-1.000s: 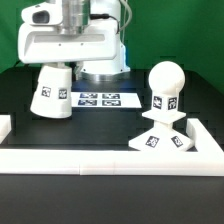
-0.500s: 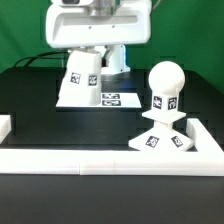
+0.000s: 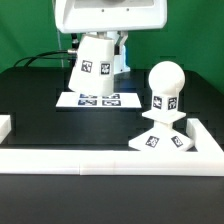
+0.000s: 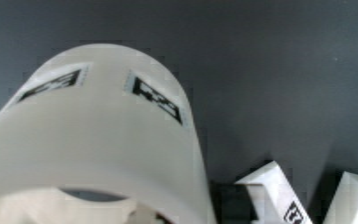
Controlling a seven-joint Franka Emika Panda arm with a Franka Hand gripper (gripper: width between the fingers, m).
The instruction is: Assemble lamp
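The white cone-shaped shade [image 3: 96, 68] hangs tilted in the air above the marker board, held from above by my gripper [image 3: 100, 36], whose fingers are hidden behind the shade. In the wrist view the shade [image 4: 105, 130] fills much of the picture's left half, with two tags on its side. The ball-shaped bulb [image 3: 165, 85] stands upright in the sloped base [image 3: 160, 137] at the exterior view's right, inside the corner of the white frame. The shade is up and to the left of the bulb, apart from it.
The marker board [image 3: 98, 100] lies flat on the black table under the shade. A white L-shaped frame [image 3: 110, 160] runs along the front and right edges. A small white block [image 3: 4, 126] sits at the far left.
The shade has been lifted off the table and carried up and to the exterior view's right, from left of the marker board to above it. Bulb and base have not moved.
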